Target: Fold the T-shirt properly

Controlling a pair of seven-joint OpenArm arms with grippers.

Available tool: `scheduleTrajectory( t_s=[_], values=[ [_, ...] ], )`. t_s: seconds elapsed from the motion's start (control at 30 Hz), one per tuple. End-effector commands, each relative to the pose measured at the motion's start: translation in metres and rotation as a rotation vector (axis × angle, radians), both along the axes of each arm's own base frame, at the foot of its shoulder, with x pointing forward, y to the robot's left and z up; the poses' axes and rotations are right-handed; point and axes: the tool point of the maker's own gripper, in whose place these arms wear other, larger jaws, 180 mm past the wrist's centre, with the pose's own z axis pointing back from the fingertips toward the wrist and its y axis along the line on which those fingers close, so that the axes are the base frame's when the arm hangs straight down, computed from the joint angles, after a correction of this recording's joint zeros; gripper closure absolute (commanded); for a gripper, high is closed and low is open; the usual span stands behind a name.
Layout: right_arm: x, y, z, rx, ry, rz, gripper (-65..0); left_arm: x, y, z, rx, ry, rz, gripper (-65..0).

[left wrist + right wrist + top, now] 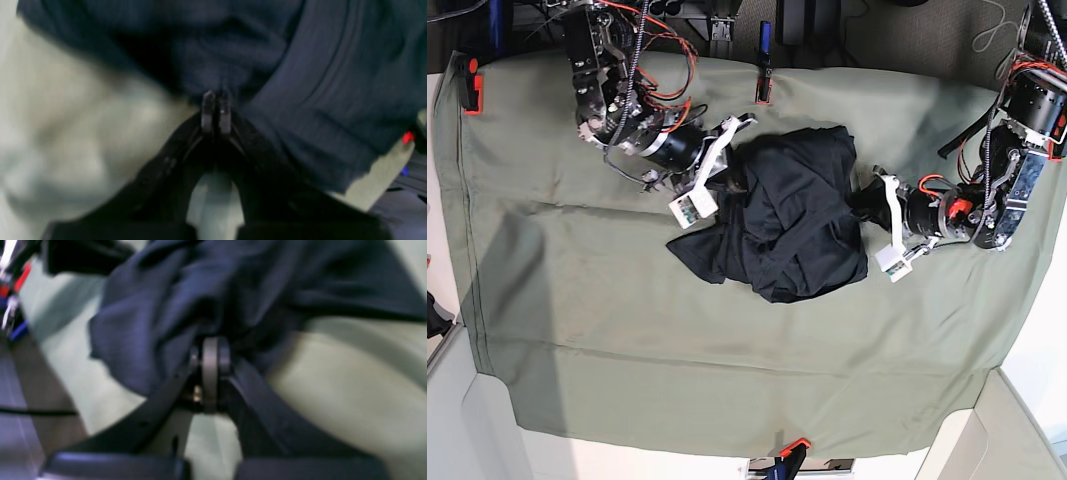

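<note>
A: Where's the T-shirt [792,215] right now?

B: Bunched in a dark heap near the middle of the bench [627,350], on the green cloth [577,300]. It's far from flat; folds run every way and one flap trails out toward the lower left in the base view.

A: And the arms?

B: One on each side of the heap. The left pincer [216,111] has its tips pressed together with navy fabric gathered right at them, so it looks clamped on the T-shirt's edge. The right pincer [210,356] is also drawn narrow, with cloth draped over and around its tips; I judge it is gripping the T-shirt as well, though blur makes that less sure.

A: How will the fabric behave?

B: Soft, light knit, I'd say. It will sag and drape from any grip, with no stiffness to hold a shape. It shouldn't slip much, but a pinch may catch several layers at once.

A: So where should it be held?

B: At a hem, a shoulder seam or a cuff. The left wrist view shows a ribbed band [333,100] just beside the tips. Lifting from two well-separated edge points should let it fall open before any fold.
</note>
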Motion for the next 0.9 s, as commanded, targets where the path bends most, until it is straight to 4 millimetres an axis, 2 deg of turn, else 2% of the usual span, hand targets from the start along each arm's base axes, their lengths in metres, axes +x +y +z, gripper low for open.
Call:
scheduleTrajectory(
  t_s=[0.0,0.1,0.17,0.27,0.37,0.53,0.7,0.77,0.87],
  values=[
    [0.0,0.01,0.01,0.029,-0.03,0.017,0.0,-0.006,0.017,-0.001,0.063,0.016,-0.014,-0.9],
    [-0.021,0.027,0.006,0.038,-0.004,0.068,0.0,-0.025,0.029,-0.006,0.093,0.048,-0.019,-0.9],
    [-0.031,0.036,0.004,0.053,0.014,0.085,0.0,-0.03,0.036,-0.004,0.101,0.049,-0.007,-0.9],
    [-0.038,0.04,0.003,0.061,0.03,0.086,0.0,-0.026,0.046,0.008,0.089,0.008,0.037,-0.9],
    [-0.039,0.035,-0.003,0.025,0.027,0.08,0.0,-0.021,0.054,0.027,0.063,-0.045,0.082,-0.9],
    [-0.024,0.014,-0.007,-0.034,0.01,0.012,0.0,-0.028,0.06,0.046,0.042,-0.073,0.117,-0.9],
    [0.001,-0.019,0.017,-0.048,-0.057,-0.09,0.0,-0.036,0.07,0.06,0.011,-0.102,0.171,-0.9],
    [0.009,-0.039,0.03,-0.067,-0.09,-0.135,0.0,-0.04,0.081,0.068,-0.014,-0.116,0.229,-0.9],
    [0.011,-0.071,0.044,-0.08,-0.128,-0.204,0.0,-0.054,0.112,0.079,-0.034,-0.125,0.352,-0.9]
  ],
)
